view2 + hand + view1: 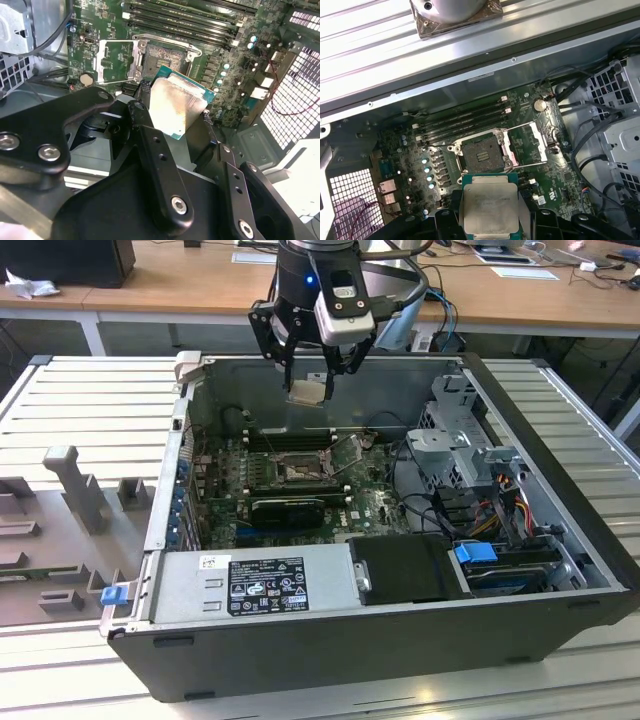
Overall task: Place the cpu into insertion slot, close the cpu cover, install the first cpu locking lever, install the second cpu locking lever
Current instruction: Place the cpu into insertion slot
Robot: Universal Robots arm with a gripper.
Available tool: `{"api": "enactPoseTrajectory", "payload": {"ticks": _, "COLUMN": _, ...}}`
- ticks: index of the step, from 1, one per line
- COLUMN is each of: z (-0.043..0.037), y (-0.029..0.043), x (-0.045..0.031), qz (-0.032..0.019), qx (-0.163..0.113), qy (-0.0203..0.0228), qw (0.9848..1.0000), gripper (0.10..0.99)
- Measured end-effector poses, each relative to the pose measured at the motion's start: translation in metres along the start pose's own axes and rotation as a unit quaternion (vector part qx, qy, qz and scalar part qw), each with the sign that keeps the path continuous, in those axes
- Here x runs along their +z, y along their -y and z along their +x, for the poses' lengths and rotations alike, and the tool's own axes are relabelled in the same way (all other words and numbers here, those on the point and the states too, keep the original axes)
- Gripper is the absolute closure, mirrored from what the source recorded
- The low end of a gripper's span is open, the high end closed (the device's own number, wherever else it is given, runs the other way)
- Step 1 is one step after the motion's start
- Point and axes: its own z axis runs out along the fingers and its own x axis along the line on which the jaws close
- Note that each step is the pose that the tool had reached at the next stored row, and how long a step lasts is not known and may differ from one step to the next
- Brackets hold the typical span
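An open computer case (400,640) is laid on a ribbed metal table (90,400), with a green motherboard (225,480) seen on its floor toward the exterior view's left. The gripper (311,386) is held in the air above the far part of that board, its fingers closed on opposite edges of the cpu (307,392), which is held flat and well apart from the board. The insertion slot (297,471) is seen bare, nearer and below, with the cpu cover (540,143) swung open just beside it.
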Motion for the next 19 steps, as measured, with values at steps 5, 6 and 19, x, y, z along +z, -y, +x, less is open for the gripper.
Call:
{"api": "enactPoseTrajectory", "payload": {"ticks": 5, "z": 0.0000, "y": 0.0000, "x": 0.0000, "qz": -0.0001, "qx": 0.005, "qy": 0.0004, "qw": 1.0000, "gripper": 0.557}}
{"api": "enactPoseTrajectory", "payload": {"ticks": 6, "z": 0.0000, "y": 0.0000, "x": 0.0000, "qz": -0.0002, "qx": 0.009, "qy": 0.0008, "qw": 1.0000, "gripper": 0.557}}
{"api": "enactPoseTrajectory", "payload": {"ticks": 19, "z": 0.0000, "y": 0.0000, "x": 0.0003, "qz": -0.0010, "qx": 0.052, "qy": 0.0046, "qw": 0.9987, "gripper": 0.557}}
